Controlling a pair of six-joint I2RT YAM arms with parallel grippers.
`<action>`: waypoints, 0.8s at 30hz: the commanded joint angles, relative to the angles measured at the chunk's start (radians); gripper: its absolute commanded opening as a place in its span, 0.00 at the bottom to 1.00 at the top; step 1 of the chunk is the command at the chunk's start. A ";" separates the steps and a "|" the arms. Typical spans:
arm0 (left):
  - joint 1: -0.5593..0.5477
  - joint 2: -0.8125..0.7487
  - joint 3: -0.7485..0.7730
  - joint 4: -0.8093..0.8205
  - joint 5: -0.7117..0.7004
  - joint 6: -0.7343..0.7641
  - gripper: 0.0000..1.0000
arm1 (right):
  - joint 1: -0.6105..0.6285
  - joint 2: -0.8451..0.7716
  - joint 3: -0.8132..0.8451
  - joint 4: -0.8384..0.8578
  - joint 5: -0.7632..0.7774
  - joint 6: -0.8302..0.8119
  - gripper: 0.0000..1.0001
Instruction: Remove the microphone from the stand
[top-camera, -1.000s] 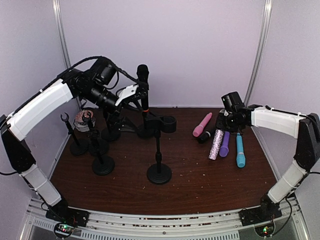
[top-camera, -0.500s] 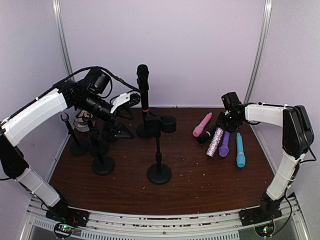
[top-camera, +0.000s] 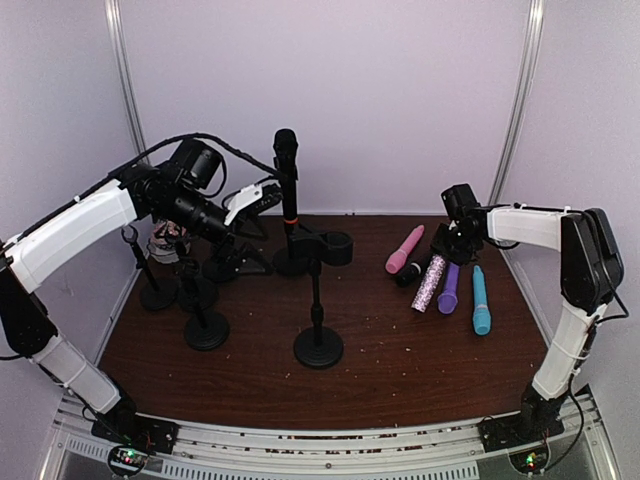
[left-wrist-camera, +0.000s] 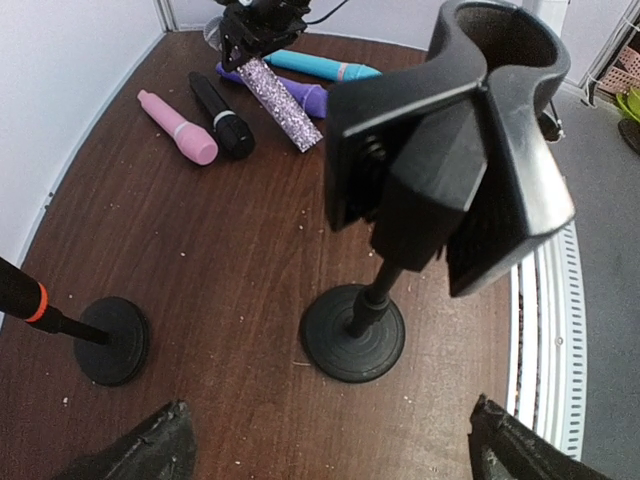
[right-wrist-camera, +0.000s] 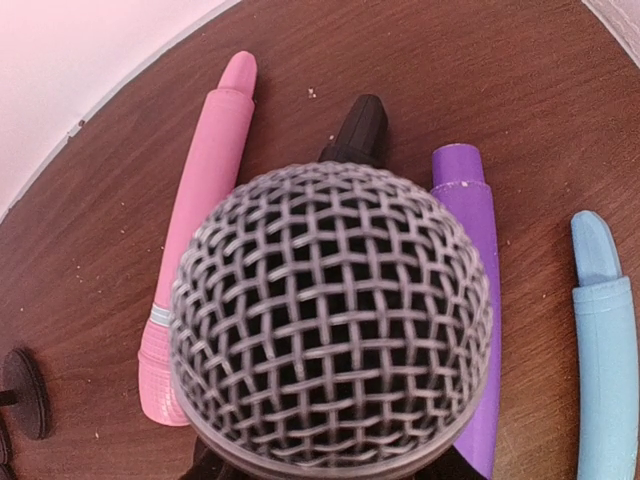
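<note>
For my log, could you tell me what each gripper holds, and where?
Right gripper grips the glitter microphone by its grille end; left gripper holds nothing.

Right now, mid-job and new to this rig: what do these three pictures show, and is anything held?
Two robot arms are bolted to the table. The wide picture looks down from above and behind; the other two come from wrist cameras. The left gripper is open and empty, near the black microphone upright in its stand. An empty clip stand stands mid-table. At right lie the pink microphone, purple microphone and blue microphone. The right gripper sits at the head of the glittery microphone, which fills its camera; grip unclear.
</note>
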 joint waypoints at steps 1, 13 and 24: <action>0.003 0.007 -0.013 0.043 0.030 -0.017 0.98 | -0.003 -0.006 0.013 0.008 0.036 -0.001 0.44; 0.004 0.018 -0.012 0.043 0.032 -0.007 0.98 | -0.003 -0.056 -0.023 0.018 -0.002 -0.023 0.53; 0.006 0.022 -0.018 0.056 0.033 -0.005 0.98 | 0.062 -0.256 -0.117 0.132 -0.052 -0.109 0.59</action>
